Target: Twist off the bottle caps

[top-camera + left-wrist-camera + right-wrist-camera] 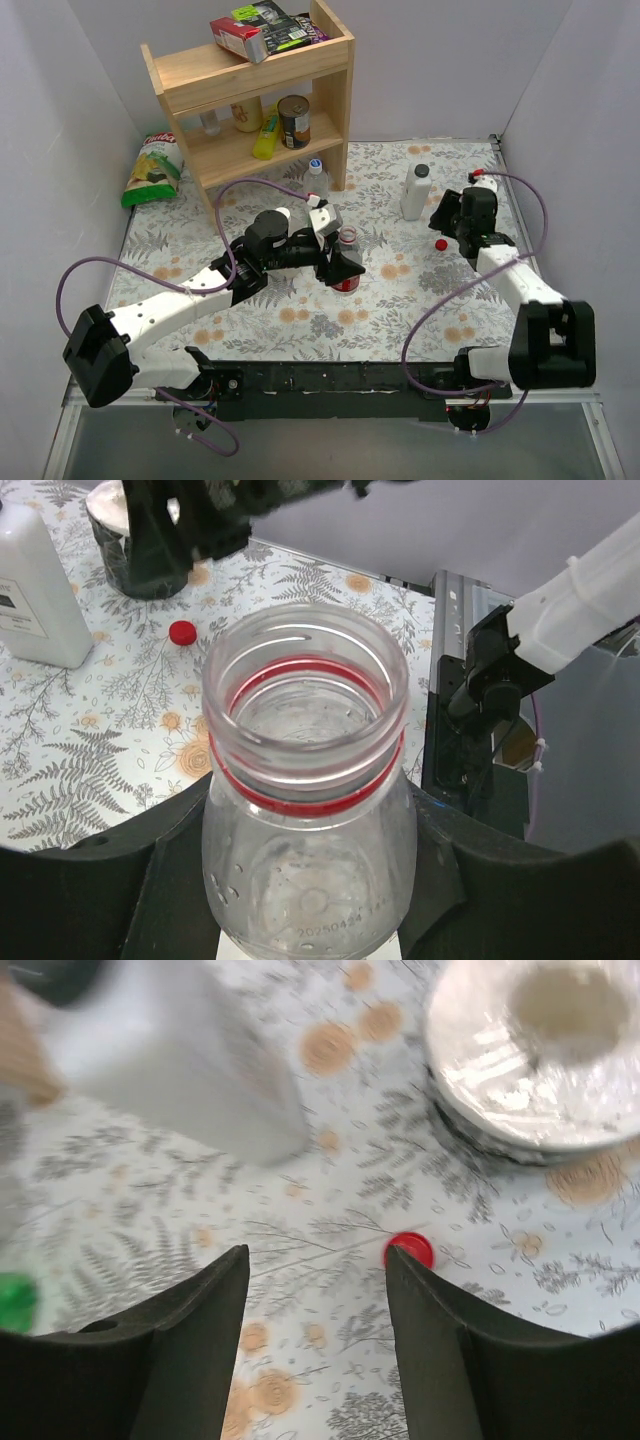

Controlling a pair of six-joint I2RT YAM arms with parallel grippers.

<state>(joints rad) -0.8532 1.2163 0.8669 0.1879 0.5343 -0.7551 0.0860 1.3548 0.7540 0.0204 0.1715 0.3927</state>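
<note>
Your left claw [310, 910] is clamped mid-body on that thin, probably squashy bottle [305, 800] so go gentle, your right claw [315, 1290] is parted and empty, red cap [408, 1250] by its fingertip.

White walls [70, 90]; wooden shelf [338, 110]; floral tablecloth [400, 305].

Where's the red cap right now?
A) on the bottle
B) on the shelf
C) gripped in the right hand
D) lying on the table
D: the red cap lies on the table beside the open right hand, and the bottle is uncapped.
</note>
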